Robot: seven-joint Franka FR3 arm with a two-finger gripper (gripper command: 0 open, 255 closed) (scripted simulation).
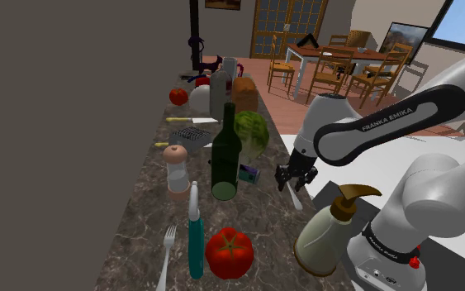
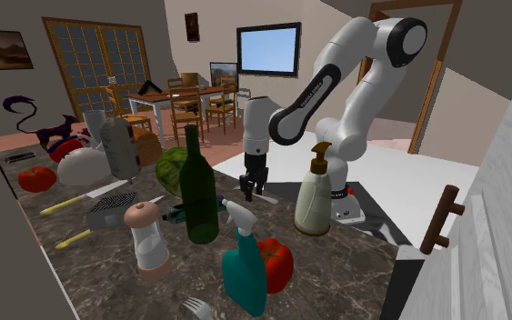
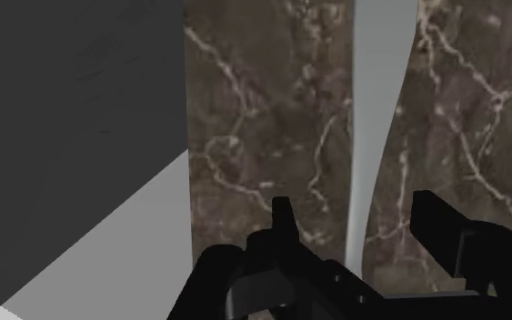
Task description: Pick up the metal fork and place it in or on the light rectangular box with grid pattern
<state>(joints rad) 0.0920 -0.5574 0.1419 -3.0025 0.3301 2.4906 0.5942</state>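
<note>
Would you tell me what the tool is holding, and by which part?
Nothing: the tool is open, its fingers straddling, not touching, a pale utensil.

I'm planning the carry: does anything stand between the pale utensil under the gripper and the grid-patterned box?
Yes. The dark green bottle and the green cabbage beside it stand on the counter between the utensil, under the open gripper, and the box.

The dark marble counter (image 1: 144, 227) carries a fork (image 1: 167, 252), a teal spray bottle (image 1: 195, 240) and a tomato (image 1: 229, 252) at its near end. At mid-counter stand a green wine bottle (image 1: 225, 157) and a shaker (image 1: 176, 169), with a gridded grey box (image 1: 191, 136) behind them. A soap dispenser (image 1: 329, 236) and a pale slender handle (image 3: 372, 109) sit at the stand-side edge.
</note>
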